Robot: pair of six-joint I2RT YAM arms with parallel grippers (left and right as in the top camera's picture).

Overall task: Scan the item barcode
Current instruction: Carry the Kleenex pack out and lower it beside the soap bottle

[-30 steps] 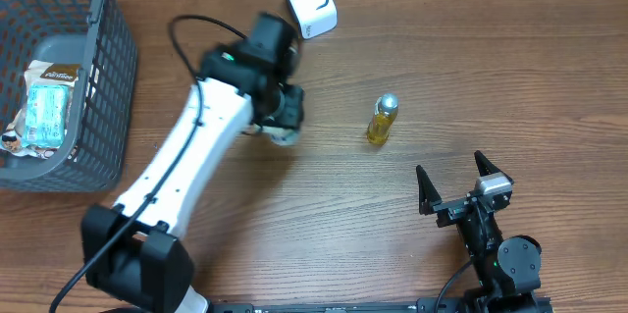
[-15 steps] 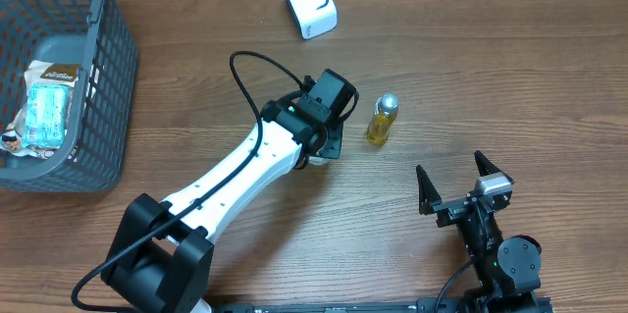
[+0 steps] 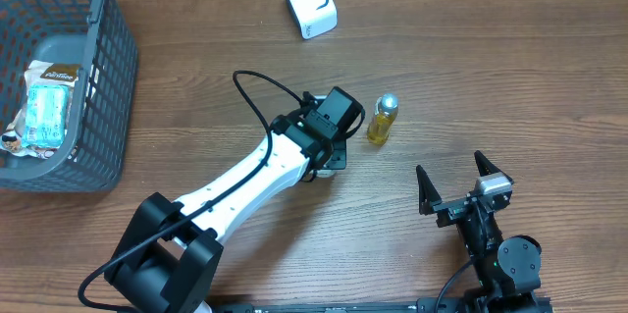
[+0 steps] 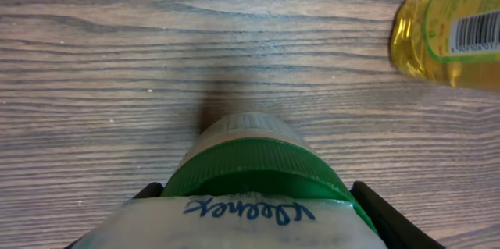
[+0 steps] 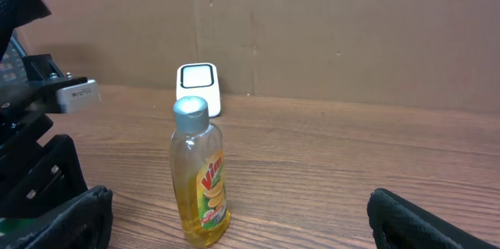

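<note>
1. Holding a green-lidded white Kleenex canister [image 4: 251,183], the left hand [image 3: 332,148] is closed about halfway round its body. The canister sits low over the brown wooden worktop [image 3: 510,68]; whether it touches, I cannot tell.
2. The canister looks like stiff, light plastic with a smooth round wall that could twist in the grip. It is best clamped across the body below the lid, leaving the label free. No barcode shows on it from here.
3. Just beside it stands a yellow liquid bottle with a silver cap [image 3: 382,120], upright. It is probably heavier and slick, and easy to tip. Its barcode shows in the left wrist view, so a grip at the waist should avoid that side.
4. The right hand [image 3: 451,171] stands wide and empty, well apart from both.
5. Counted: one canister, one bottle, one white box-shaped scanner [image 3: 310,3], two hands, and one grey mesh basket [image 3: 113,87] of packets too jumbled to count.
</note>
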